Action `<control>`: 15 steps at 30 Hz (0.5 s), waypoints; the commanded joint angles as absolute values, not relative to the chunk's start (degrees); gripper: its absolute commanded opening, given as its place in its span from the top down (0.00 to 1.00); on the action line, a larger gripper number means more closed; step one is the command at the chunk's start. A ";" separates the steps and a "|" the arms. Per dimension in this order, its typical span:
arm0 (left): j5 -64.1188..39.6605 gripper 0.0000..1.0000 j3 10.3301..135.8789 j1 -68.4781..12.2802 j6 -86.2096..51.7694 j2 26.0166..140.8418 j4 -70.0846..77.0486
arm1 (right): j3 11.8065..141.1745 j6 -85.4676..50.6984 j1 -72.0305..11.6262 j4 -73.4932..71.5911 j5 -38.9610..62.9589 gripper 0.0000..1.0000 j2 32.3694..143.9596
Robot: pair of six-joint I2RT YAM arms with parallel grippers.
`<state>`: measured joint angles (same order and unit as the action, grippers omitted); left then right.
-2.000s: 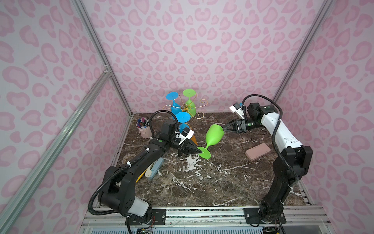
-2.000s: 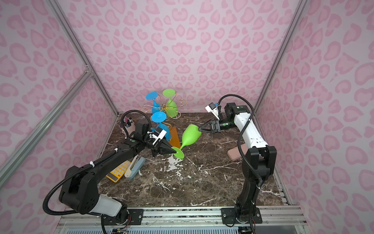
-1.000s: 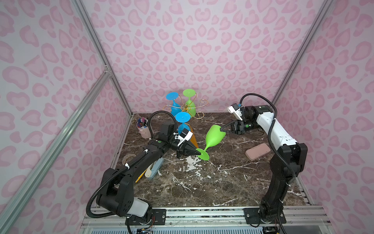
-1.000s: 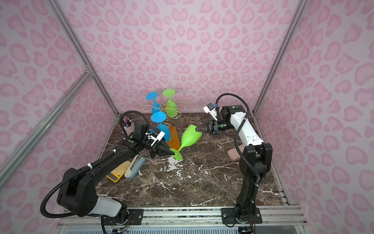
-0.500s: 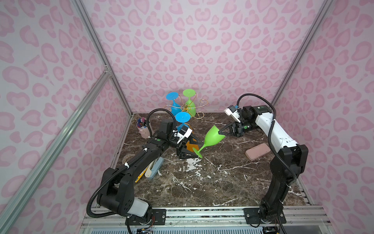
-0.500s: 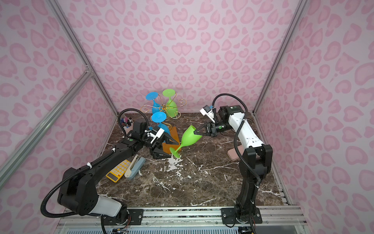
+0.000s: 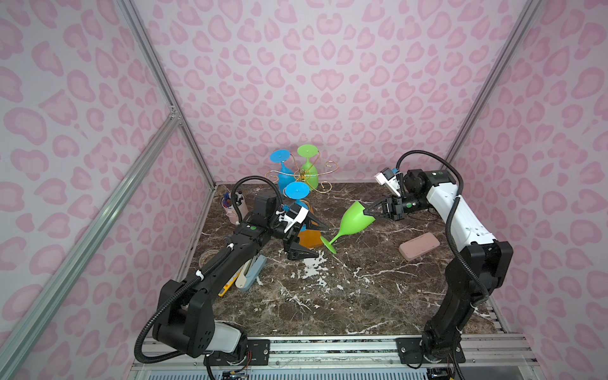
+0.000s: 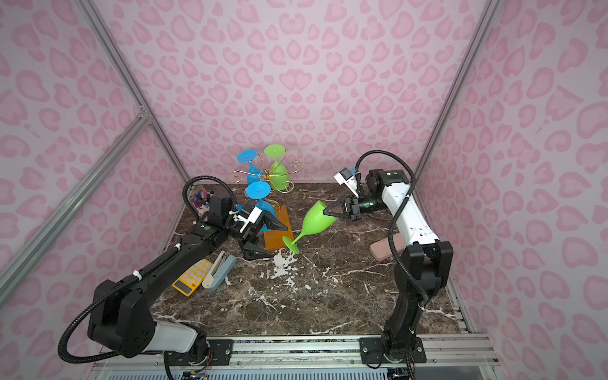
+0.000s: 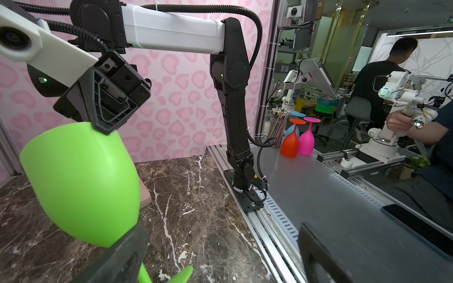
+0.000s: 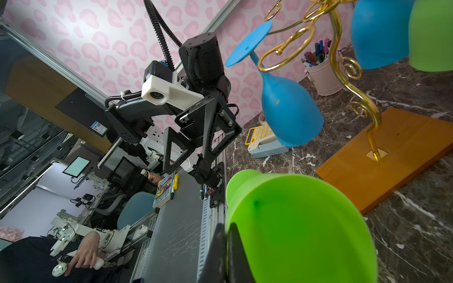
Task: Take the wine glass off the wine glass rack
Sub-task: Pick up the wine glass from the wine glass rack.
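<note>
Both extended toward centre, R gripper [image 7: 367, 214] pinching green wine glass [image 7: 353, 221] rim, L gripper [image 7: 322, 241] wide open, empty

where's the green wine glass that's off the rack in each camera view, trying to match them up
Top view: green wine glass tilted at mid-table, beside the wooden base of the wine glass rack.
Top view: same place, same tilt.
Left wrist: bowl close up, marble table behind it.
Right wrist: bowl close up, rack base beyond it.
Shared landmark: the right gripper pinching the glass's rim, visible in all four.
</note>
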<state>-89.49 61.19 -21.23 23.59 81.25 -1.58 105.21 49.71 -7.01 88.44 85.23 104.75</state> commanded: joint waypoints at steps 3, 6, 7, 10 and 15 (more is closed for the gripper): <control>-91.94 0.03 61.96 -21.23 23.91 77.39 0.09 | 103.48 31.90 -7.34 79.82 77.15 1.00 101.52; -89.30 0.03 62.09 -21.23 24.05 75.00 0.18 | 94.22 8.89 -9.25 55.08 60.76 1.00 94.85; -88.39 0.03 62.23 -21.18 23.93 74.38 0.15 | 93.01 8.16 -8.80 53.19 63.17 1.00 94.32; -84.05 0.03 62.34 -21.19 23.22 72.27 0.17 | 93.29 7.59 -8.53 54.33 62.35 1.00 95.07; -77.28 0.03 62.31 -21.20 22.57 67.91 0.43 | 96.67 6.58 -11.58 58.31 49.13 1.00 96.42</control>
<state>-82.11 61.54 -21.12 23.33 69.47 -1.52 95.37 10.57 -10.11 59.42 59.02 96.05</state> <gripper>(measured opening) 0.974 0.049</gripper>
